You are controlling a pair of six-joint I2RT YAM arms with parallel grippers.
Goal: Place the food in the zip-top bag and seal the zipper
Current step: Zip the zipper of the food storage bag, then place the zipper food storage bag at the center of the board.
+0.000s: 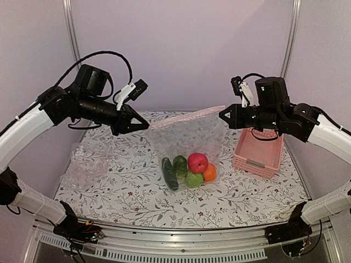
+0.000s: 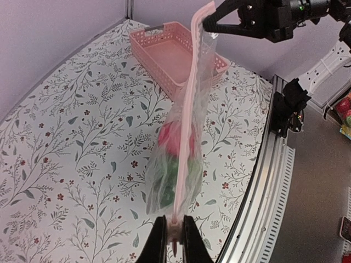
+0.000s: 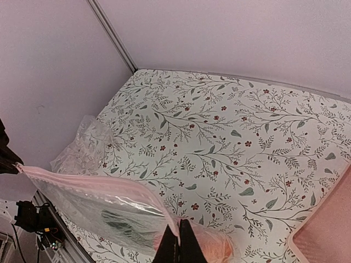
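Note:
The zip-top bag (image 1: 189, 137) hangs in the air between my two grippers, its pink zipper strip (image 1: 186, 116) stretched along the top. Inside at the bottom lie the cucumber (image 1: 169, 173), mango (image 1: 180, 165), red apple (image 1: 198, 162), green apple (image 1: 193, 179) and orange (image 1: 209, 173). My left gripper (image 1: 147, 125) is shut on the left end of the zipper (image 2: 186, 120); its fingertips (image 2: 158, 241) pinch the strip's end. My right gripper (image 1: 221, 114) is shut on the right end, seen in the right wrist view (image 3: 178, 241) with the bag (image 3: 104, 211) running off to the left.
A pink slatted basket (image 1: 259, 150) stands at the right on the floral table cloth (image 1: 126, 192). A crumpled clear plastic film (image 1: 86, 164) lies at the left. The table's metal front rail (image 1: 181, 233) runs along the near edge.

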